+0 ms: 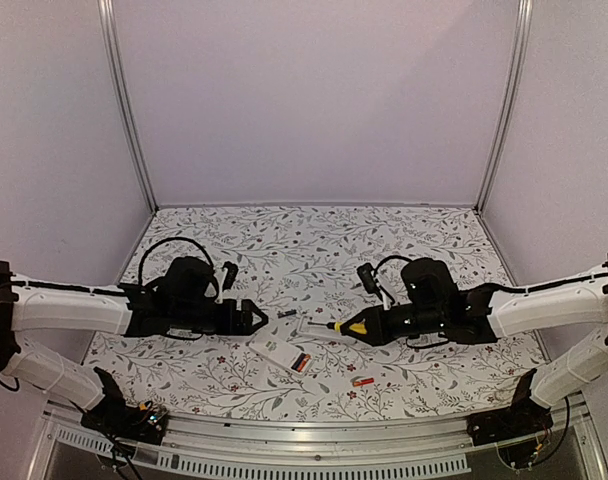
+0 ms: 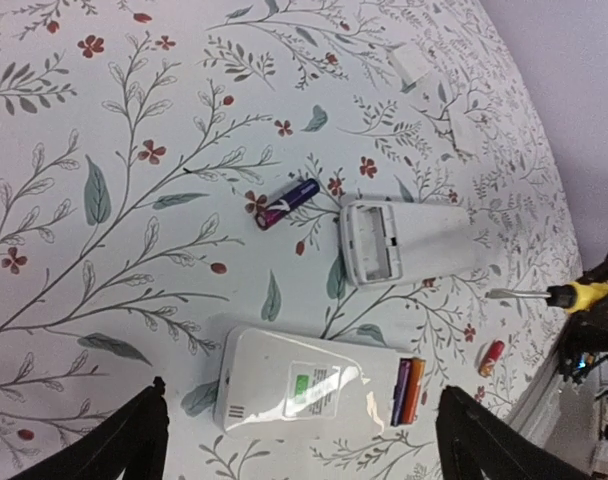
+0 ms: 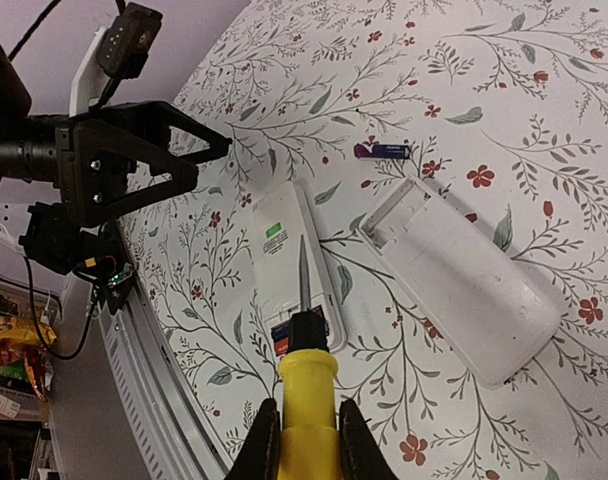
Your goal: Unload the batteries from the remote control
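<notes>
Both arms stretch inward, low, facing each other; left gripper (image 1: 256,318) gapes wide, right gripper (image 1: 374,328) pinches the screwdriver (image 3: 306,385).

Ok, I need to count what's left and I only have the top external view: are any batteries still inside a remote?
Observer: Yes. The left wrist view shows two batteries, purple and orange, seated in the end of the remote with the green label.
Operator: And the other remote?
Observer: Its open compartment is empty.
Operator: The dark loose cell?
Observer: It is a purple battery, lying on the table just off that compartment, not touching it.
</notes>
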Robot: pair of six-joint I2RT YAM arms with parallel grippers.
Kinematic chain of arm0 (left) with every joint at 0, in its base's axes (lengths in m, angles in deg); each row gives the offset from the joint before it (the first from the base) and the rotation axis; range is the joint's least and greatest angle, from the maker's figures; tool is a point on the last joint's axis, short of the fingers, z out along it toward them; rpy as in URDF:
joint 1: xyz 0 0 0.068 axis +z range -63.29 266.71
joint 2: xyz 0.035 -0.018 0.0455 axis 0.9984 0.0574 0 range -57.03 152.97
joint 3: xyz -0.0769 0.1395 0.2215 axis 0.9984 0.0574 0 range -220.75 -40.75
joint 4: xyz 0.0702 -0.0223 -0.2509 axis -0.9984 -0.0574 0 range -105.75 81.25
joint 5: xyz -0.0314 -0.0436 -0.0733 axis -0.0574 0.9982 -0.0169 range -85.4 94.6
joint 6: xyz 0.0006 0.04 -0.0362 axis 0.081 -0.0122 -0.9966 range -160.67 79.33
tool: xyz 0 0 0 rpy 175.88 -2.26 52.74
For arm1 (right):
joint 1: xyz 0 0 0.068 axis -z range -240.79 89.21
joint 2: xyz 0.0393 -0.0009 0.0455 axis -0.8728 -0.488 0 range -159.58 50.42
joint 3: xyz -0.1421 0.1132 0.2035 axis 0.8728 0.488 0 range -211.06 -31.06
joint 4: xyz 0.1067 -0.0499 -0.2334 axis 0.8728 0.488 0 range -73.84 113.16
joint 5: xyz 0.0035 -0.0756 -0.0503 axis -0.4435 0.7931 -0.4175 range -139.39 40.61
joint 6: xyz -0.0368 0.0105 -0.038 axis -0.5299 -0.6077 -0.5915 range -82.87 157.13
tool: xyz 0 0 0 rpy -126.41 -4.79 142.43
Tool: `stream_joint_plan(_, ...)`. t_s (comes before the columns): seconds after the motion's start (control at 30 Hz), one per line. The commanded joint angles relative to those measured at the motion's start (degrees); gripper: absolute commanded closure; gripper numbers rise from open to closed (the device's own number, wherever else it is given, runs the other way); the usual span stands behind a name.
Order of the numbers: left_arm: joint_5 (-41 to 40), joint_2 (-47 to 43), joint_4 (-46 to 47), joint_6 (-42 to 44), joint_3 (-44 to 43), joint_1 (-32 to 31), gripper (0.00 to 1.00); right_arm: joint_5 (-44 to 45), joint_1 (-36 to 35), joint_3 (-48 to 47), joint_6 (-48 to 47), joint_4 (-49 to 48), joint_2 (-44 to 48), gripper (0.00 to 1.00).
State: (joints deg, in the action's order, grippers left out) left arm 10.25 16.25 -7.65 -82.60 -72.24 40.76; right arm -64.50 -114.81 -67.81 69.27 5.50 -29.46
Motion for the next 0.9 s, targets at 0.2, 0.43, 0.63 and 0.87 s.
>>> stream_joint_plan(0.2,-3.6,5.9,-8.7,5.2,-3.4,-1.2,0.08,0.3,-1.4,1.1,-0.6,-1.4,-3.5,1.00)
stream_joint_plan(0.43,-4.2,9.5,-8.6,6.3,-4.8,-2.4,0.08,-0.3,-1.6,1.8,-0.1,-2.0,-5.7,1.00)
stream_joint_plan(0.63,-4.0,12.6,-8.3,7.3,-6.5,-3.0,0.12,-1.2,-1.7,2.1,0.0,-2.1,-7.4,1.00)
stream_joint_plan(0.87,-4.9,14.2,-8.4,8.1,-7.3,-3.6,0.16,-2.0,-2.3,2.4,0.1,-2.1,-7.8,1.00)
